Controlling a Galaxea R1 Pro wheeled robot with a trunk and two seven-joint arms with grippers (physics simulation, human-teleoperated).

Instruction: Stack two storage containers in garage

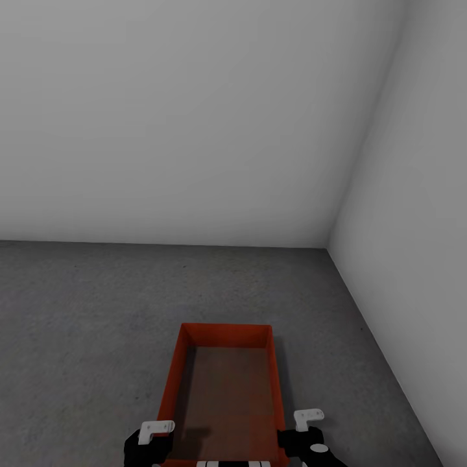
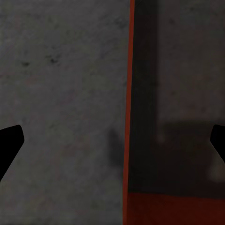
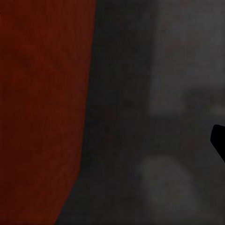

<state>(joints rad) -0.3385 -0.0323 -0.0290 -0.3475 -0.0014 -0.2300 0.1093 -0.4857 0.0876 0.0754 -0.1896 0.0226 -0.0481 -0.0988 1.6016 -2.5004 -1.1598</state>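
An orange-red storage container [image 1: 224, 395] sat on the garage's concrete floor [image 1: 84, 324]. It looked light and stiff, its long rims easiest to hold. The left hand [image 2: 112, 145] straddled one rim, spread wide; the right hand [image 1: 310, 423] flanked the other, its spread unclear.

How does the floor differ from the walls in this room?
The floor is dark grey and speckled; the walls are pale and smooth. The floor has a red tub over it; the walls are bare. Both are grey surfaces.
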